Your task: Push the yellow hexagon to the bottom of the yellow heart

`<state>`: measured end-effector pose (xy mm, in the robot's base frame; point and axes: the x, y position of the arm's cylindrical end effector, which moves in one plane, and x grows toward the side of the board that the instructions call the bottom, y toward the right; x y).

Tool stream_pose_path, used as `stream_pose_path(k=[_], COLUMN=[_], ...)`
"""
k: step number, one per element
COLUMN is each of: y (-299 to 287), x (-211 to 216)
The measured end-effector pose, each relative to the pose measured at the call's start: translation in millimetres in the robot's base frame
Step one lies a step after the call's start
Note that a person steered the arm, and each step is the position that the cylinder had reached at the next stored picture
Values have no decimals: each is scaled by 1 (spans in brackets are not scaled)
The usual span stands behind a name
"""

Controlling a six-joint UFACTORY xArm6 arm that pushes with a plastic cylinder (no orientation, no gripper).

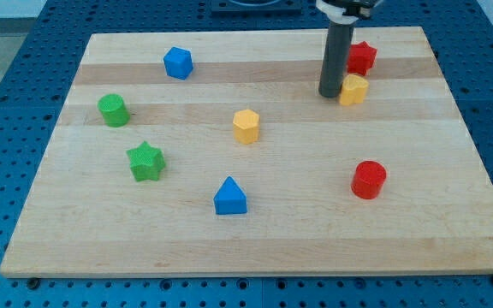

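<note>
My tip (329,93), the lower end of the dark rod, rests on the light wooden board (255,231) at far right, touching the left side of the yellow heart block (354,89); it carries no jaws, so nothing is pinched or spread. Red star block (360,57) sits just behind the heart. Yellow hexagon block (246,126) lies mid-board, well apart to the left. Also present: blue cube far left, green cylinder (113,110), green star (145,161), blue triangular block (230,197), red cylinder (368,180) near right.
</note>
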<state>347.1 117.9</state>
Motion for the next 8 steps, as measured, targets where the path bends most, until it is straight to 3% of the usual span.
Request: stream_pose_path(k=[2,3,5,6,8], y=[20,-9,-163,-191,-155], x=[-1,-3,7,52,61])
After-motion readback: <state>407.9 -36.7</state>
